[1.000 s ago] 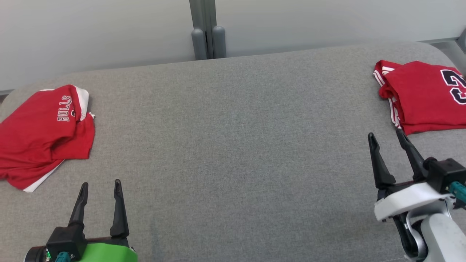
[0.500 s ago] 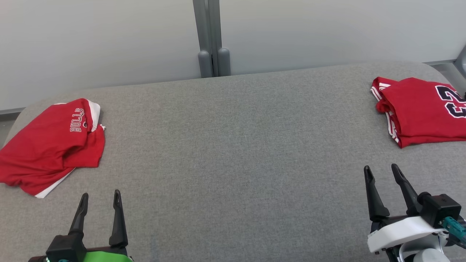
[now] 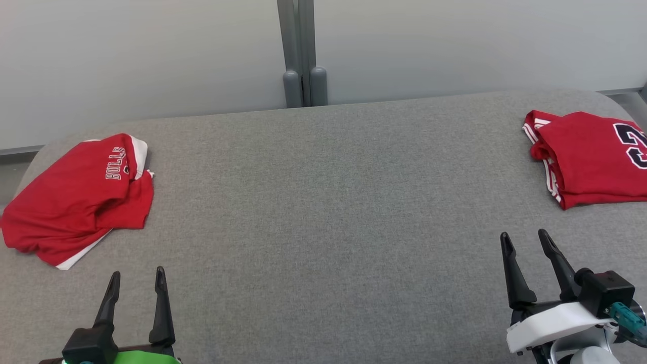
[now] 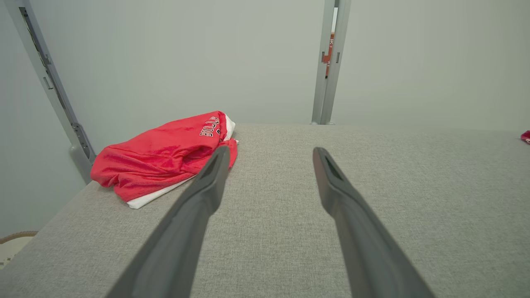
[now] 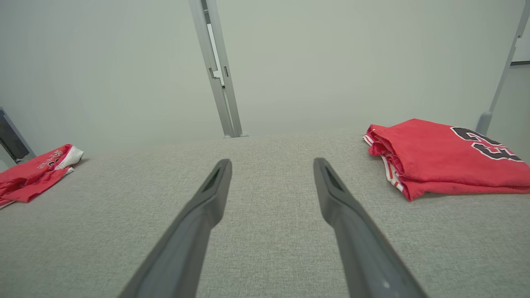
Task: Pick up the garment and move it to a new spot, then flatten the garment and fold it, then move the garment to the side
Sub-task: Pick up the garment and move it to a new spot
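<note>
A rumpled red garment [image 3: 76, 197] with white trim and BULLS lettering lies at the far left of the grey padded table [image 3: 323, 202]; the left wrist view has it [image 4: 165, 161] ahead and left of my fingers. A second red garment [image 3: 591, 156], folded flat with a dark number, lies at the far right [image 5: 443, 157]. My left gripper [image 3: 137, 273] hovers open and empty near the front edge, just below and right of the rumpled garment. My right gripper [image 3: 523, 235] is open and empty too, a short way in front of the folded one.
A pale wall with a grey vertical post [image 3: 302, 50] runs behind the table. The table's rounded left corner [image 3: 30, 156] and right corner [image 3: 616, 98] sit close to the garments. A broad stretch of grey fabric separates the two garments.
The head camera has tilted, so the whole picture has slid down and slightly right. My right gripper has drawn back from the folded garment's near edge. The left gripper has barely moved.
</note>
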Robot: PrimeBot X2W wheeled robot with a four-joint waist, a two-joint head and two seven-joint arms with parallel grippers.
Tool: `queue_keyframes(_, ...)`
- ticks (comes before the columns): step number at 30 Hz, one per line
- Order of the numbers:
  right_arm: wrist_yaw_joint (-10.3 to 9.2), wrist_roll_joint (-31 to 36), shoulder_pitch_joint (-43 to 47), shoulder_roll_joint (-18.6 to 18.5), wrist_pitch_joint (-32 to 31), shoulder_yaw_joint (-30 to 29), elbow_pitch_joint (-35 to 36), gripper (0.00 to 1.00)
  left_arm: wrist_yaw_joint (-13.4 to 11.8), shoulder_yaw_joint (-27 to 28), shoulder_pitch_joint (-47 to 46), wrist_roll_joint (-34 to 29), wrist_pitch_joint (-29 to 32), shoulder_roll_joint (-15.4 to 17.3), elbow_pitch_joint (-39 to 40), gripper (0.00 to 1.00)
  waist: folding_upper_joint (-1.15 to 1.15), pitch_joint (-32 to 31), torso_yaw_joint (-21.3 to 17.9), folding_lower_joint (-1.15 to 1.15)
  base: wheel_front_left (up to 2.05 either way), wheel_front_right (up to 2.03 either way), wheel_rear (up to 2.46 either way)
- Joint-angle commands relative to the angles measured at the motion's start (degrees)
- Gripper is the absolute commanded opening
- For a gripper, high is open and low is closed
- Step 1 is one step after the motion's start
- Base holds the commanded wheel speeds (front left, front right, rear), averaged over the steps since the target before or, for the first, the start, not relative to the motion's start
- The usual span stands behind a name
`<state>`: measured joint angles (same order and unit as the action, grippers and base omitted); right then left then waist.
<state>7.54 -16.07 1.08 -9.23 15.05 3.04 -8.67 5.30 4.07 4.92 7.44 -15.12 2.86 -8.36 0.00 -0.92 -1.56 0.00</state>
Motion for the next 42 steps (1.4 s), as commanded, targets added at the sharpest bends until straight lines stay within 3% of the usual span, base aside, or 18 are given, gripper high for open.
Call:
queue_keyframes(1, -0.11, 0.25, 0.73, 0.14, 0.17, 0.14, -0.11, 1.00, 0.10, 0.40, -0.11, -0.27, -0.01, 0.09, -0.08, 1.00, 0.00, -0.08, 0.30, 0.00, 0.00, 0.00, 0.00)
queue_keyframes(10, -0.10, -0.27, 1.06, 0.61, 0.17, 1.23, -0.90, 1.00, 0.27, 1.48, -0.39, -1.16, -0.01, 0.09, -0.07, 1.00, 0.00, -0.28, 4.26, 0.00, 0.00, 0.00, 0.00)
queue_keyframes(28, -0.10, -0.43, -0.45, 1.66, 0.17, 2.97, -1.12, 1.00, 0.14, 4.56, -0.55, -2.34, -0.01, 0.52, 0.47, 1.00, 0.00, 2.37, 19.74, 0.00, 0.00, 0.00, 0.00)
queue_keyframes(42, -0.10, -0.18, -1.05, 1.88, 0.17, 3.47, -1.33, 1.00, -0.07, 6.56, 0.07, -2.20, -0.01, 0.37, 0.94, 1.00, 0.00, 3.11, 26.65, 0.00, 0.00, 0.00, 0.00)
